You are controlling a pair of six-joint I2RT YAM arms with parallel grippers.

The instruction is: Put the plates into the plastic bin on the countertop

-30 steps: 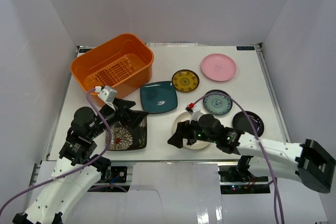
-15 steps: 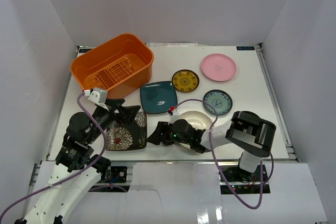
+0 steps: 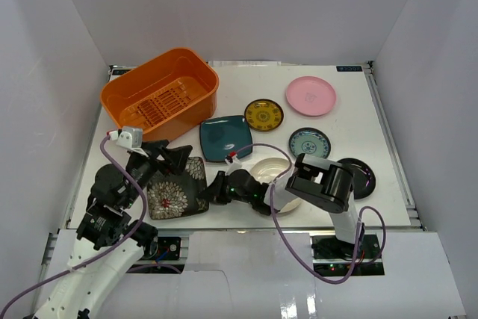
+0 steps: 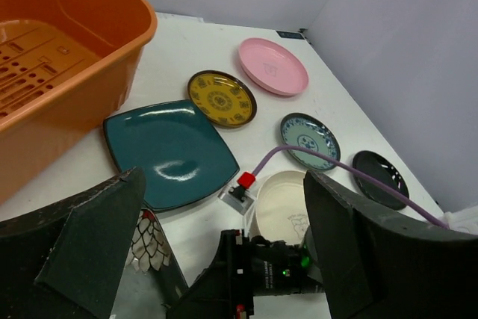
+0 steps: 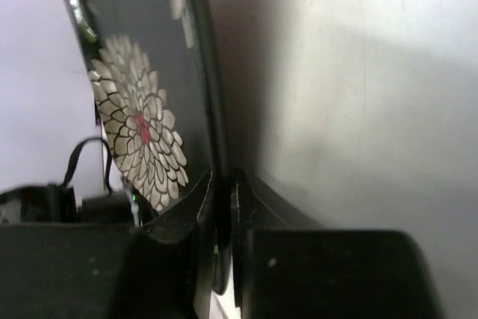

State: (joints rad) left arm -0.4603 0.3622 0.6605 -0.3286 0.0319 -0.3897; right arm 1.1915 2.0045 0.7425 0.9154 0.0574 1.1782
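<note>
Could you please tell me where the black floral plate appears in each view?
Top external: the black floral plate sits lower left of centre, near the front edge.
Left wrist: only a white-petalled corner shows at the bottom edge, left of centre.
Right wrist: it fills the left half, seen at a slant.
Shared landmark: the right hand, shut on the plate's rim, shows in all three views.

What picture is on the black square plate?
White petalled flowers with red centres cover the black square plate, clearest in the right wrist view.
</note>
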